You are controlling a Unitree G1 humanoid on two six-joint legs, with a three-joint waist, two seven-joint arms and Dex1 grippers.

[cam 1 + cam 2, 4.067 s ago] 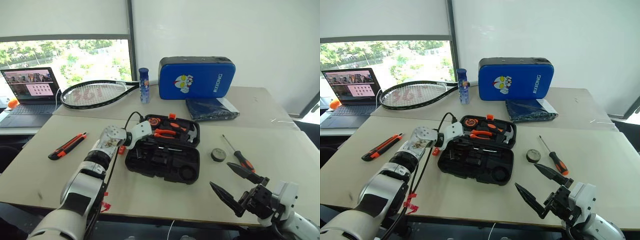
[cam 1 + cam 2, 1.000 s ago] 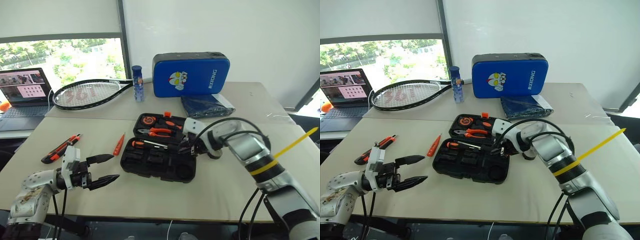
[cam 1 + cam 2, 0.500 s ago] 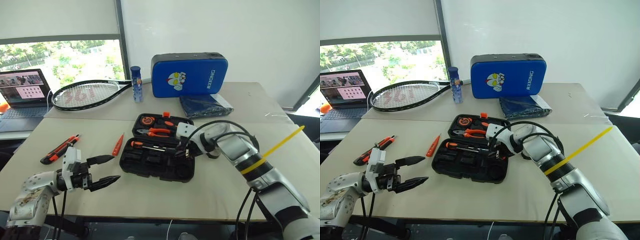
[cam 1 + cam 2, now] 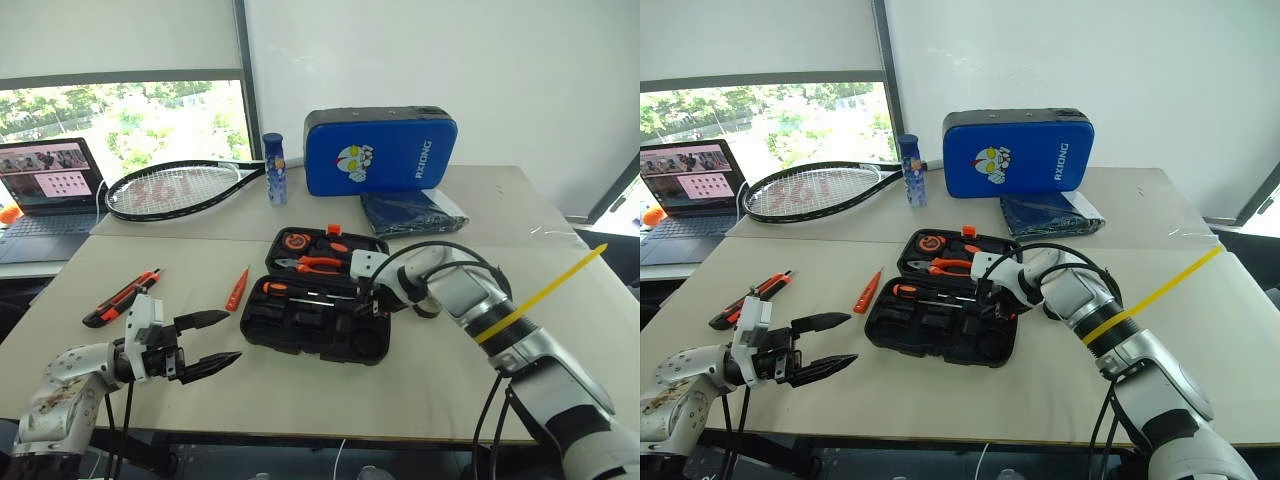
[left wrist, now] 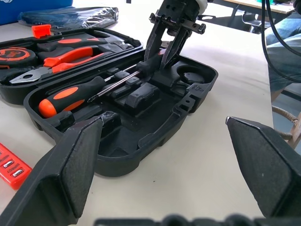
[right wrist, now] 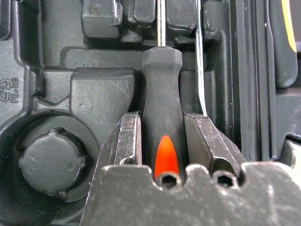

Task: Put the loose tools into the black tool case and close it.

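With one screwdriver (image 5: 70,94) slotted in the open black tool case (image 4: 315,320), the right gripper (image 5: 168,41) gripped a second screwdriver (image 6: 162,113) over its slot, the left gripper (image 4: 205,341) idled wide open, and the utility knife (image 4: 121,297), slim orange tool (image 4: 236,289) and closing remained.

The black tool case (image 4: 940,325) lay open on the table (image 4: 1040,380); the right gripper (image 4: 992,300) reached into it, the left gripper (image 4: 825,345) gaped near the utility knife (image 4: 750,298).

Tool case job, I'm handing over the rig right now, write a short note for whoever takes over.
Right gripper: shut on a screwdriver, over the open tool case.
Left gripper: open, holds nothing, hovering near the table's front edge.
Done: another screwdriver lies in the case.
Left: seat the held screwdriver, pack the utility knife and slim orange tool from the table, then close the case.
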